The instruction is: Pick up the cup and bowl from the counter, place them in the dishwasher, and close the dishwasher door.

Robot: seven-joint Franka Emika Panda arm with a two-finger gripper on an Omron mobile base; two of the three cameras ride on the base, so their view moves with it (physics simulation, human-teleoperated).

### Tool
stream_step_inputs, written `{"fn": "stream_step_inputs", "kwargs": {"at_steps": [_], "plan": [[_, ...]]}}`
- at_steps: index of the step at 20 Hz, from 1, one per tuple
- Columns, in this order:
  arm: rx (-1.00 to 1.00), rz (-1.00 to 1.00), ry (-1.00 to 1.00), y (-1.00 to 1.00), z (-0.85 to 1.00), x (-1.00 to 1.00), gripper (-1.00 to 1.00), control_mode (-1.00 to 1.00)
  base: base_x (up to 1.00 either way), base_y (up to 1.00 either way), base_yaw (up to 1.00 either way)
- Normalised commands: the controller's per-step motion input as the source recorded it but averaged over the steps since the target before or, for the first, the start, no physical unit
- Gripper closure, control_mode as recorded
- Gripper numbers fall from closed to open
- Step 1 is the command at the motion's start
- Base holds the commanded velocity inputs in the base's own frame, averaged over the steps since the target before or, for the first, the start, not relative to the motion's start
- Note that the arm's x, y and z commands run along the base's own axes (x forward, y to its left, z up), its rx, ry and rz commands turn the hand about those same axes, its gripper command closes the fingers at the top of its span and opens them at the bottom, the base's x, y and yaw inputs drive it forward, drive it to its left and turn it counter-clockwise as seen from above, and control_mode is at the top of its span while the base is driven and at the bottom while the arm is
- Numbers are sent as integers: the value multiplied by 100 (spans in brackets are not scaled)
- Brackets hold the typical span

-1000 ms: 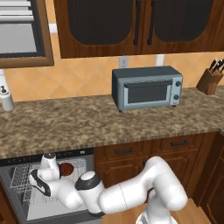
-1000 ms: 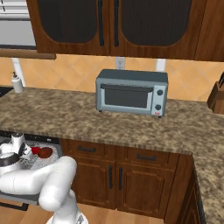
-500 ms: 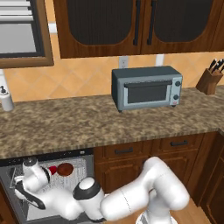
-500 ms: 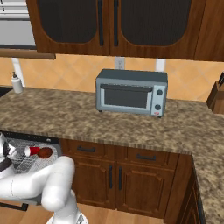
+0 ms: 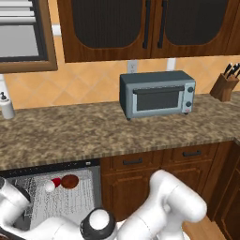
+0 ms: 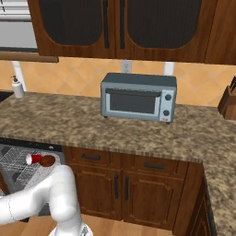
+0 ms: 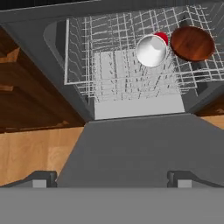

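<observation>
The red cup (image 7: 151, 50) lies on its side in the dishwasher's white wire rack (image 7: 109, 65), its white inside facing my hand. The dark reddish-brown bowl (image 7: 192, 43) rests right beside it. From the base views the cup (image 5: 52, 183) (image 6: 33, 159) and bowl (image 5: 70, 181) (image 6: 47, 161) sit together in the rack under the granite counter (image 5: 93, 131). The dishwasher door (image 7: 140, 144) lies folded down, a flat grey panel below my hand. My gripper (image 7: 111, 181) hovers over the door's near part, open, nothing between its fingers (image 7: 43, 179).
A grey-blue toaster oven (image 5: 157, 93) stands on the counter, a knife block (image 5: 224, 84) at the far right, a white dispenser bottle (image 5: 6, 107) at the far left. Dark wooden cabinet fronts (image 6: 120, 184) flank the dishwasher; wooden floor (image 7: 30, 153) shows beside the door.
My arm has swung left and down, drawing the hand back from the rack to over the open door. Cup and bowl stay in the rack.
</observation>
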Motion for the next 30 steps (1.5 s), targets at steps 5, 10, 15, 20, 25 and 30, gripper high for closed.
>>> {"fn": "stream_step_inputs", "kwargs": {"at_steps": [5, 10, 15, 20, 25, 30], "plan": [[-1, 0, -17, 3, 26, -100, -100, -100, 0, 0, 0], [-6, 1, -22, 17, -8, -100, -100, -100, 0, 0, 0], [-5, 2, -9, 1, -24, -100, -100, -100, 0, 0, 0], [-20, 23, 14, 10, -82, -100, -100, -100, 0, 0, 0], [-17, 18, -8, 0, -100, -100, -100, -100, 0, 0, 0], [-21, 14, -2, -13, -100, -94, -100, -100, 0, 0, 0]]}}
